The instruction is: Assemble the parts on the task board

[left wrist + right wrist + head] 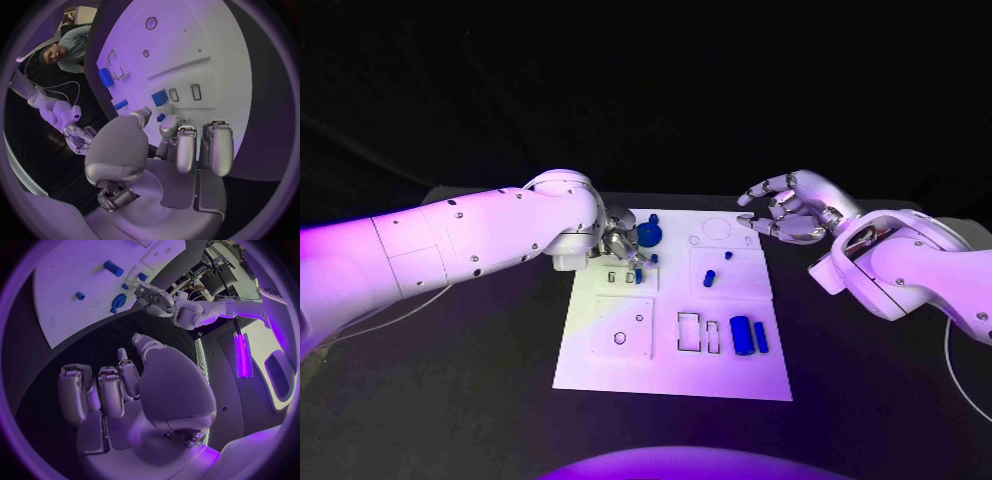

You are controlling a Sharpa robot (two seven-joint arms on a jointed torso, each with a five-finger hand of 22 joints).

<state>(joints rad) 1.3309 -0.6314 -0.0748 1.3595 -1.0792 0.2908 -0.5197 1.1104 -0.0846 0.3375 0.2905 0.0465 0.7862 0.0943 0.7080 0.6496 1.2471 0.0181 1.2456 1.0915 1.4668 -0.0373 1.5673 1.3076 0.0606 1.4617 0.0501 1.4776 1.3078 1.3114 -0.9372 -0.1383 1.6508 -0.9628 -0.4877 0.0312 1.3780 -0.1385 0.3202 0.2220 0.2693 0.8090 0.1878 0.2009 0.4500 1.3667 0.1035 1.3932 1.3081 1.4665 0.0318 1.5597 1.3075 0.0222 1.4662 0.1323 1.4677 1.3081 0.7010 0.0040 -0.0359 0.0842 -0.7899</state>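
Observation:
The white task board [669,372] lies in the middle of the table. My left hand [620,245] hovers low over its far left part, beside a round blue part [648,234]. In the left wrist view a small blue part [160,118] shows between the thumb tip and a fingertip [169,125], on the board below. Another blue part [159,97] stands by two narrow slots. Two blue bars [743,335] lie at the board's near right, and small blue pegs [708,279] stand mid-board. My right hand [786,215] hangs above the far right corner, fingers loosely curved and apart, holding nothing.
The black table [473,380] surrounds the board. My left forearm [459,245] reaches across the table's left side and my right forearm [906,270] across its right. In the right wrist view the round blue part [119,301] lies near my left hand [156,299].

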